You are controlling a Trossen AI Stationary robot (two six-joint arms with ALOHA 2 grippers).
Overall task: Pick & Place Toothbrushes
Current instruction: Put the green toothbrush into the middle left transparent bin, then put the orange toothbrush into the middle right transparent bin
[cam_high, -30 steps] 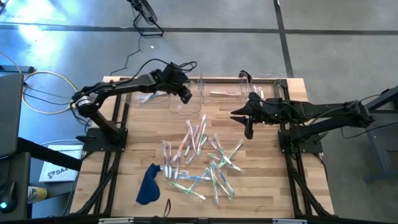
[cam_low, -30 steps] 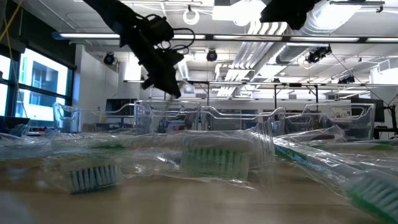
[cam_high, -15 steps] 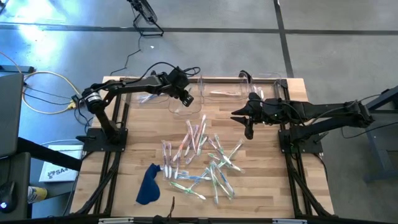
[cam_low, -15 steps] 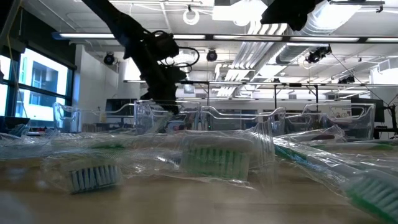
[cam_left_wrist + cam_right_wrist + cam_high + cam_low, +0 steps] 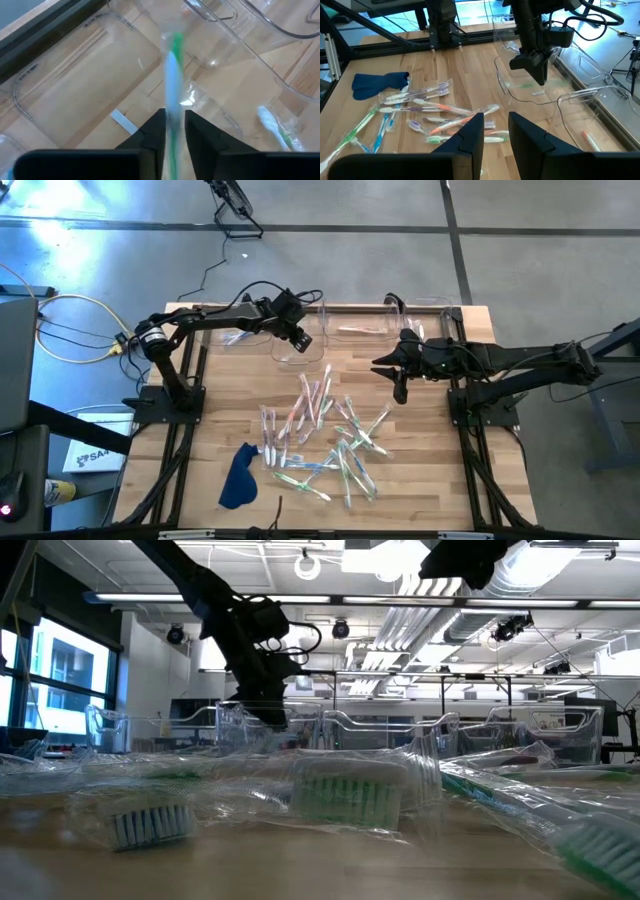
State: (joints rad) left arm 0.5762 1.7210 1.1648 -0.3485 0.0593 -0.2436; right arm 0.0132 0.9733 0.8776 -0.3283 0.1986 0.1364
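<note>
Left tool: the left tool (image 5: 300, 340) hangs over one of the clear bins (image 5: 290, 350) at the far edge of the worktop (image 5: 420, 470). In its wrist view a green-handled toothbrush (image 5: 172, 75) in a shiny wrapper sits in the narrow gap between the fingers (image 5: 155, 131). Can't honestly tell if it's pinched or already let go.

Brush in hand: right above the bin, so I'd guess this one is about to be dropped in.

Already sorted: not much. One brush (image 5: 274, 125) lies in a neighbouring bin, and something pale (image 5: 352, 330) shows in another bin from above. That's a handful at best.

Left to do: most of it. The big heap of toothbrushes (image 5: 325, 435) is spread loose over the middle of the worktop, pink, green and blue ones all crossing each other.

Right tool: the right tool (image 5: 400, 388) hovers beside the heap, fingers a little apart with nothing between them, touching no brush.

Other stuff: blue cloth (image 5: 238, 475) near the front left, apart from the heap.

Progress guess: early days, lots of trips to go.
</note>
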